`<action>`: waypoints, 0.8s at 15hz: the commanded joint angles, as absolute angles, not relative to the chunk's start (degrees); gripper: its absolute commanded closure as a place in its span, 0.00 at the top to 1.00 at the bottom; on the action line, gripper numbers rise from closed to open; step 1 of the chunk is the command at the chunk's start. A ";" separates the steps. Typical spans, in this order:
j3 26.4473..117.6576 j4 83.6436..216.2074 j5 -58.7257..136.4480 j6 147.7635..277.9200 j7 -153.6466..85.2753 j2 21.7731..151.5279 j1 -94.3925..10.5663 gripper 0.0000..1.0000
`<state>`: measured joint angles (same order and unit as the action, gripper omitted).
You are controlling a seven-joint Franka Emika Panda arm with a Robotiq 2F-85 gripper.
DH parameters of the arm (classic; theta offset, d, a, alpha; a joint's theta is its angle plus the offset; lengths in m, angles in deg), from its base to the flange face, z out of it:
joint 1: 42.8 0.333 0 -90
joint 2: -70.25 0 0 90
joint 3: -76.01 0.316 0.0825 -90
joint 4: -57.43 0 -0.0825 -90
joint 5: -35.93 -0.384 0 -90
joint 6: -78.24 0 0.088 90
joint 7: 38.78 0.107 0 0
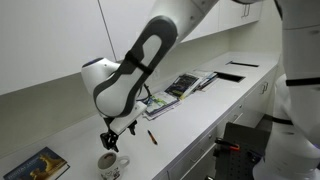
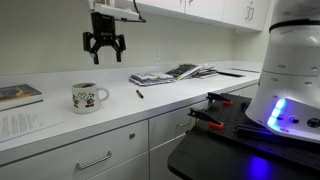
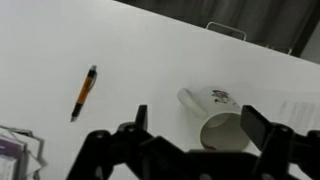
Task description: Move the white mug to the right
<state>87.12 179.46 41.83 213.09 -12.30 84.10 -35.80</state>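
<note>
The white mug (image 1: 109, 165) stands upright on the white counter, with a dark marking on its side and a side handle; it also shows in an exterior view (image 2: 88, 98) and in the wrist view (image 3: 215, 118). My gripper (image 1: 113, 137) hangs open and empty above the mug, well clear of it (image 2: 105, 47). In the wrist view the two fingers (image 3: 198, 125) spread wide on either side of the mug below.
An orange pen (image 3: 84, 90) lies on the counter beside the mug (image 2: 139, 93). A book (image 1: 38, 165) lies near the counter's end (image 2: 18, 94). Magazines (image 1: 180, 88) lie further along (image 2: 165, 73). A paper sheet (image 2: 22, 122) lies near the front edge.
</note>
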 commanded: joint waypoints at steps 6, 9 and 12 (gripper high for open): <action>80.57 156.30 40.46 206.83 -13.18 106.15 -29.45 0.98; 79.38 152.58 40.84 205.87 -13.39 109.35 -28.35 0.70; 79.29 151.07 40.55 206.02 -14.59 110.53 -28.26 0.46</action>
<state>80.40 153.80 41.48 208.76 -12.75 109.46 -29.34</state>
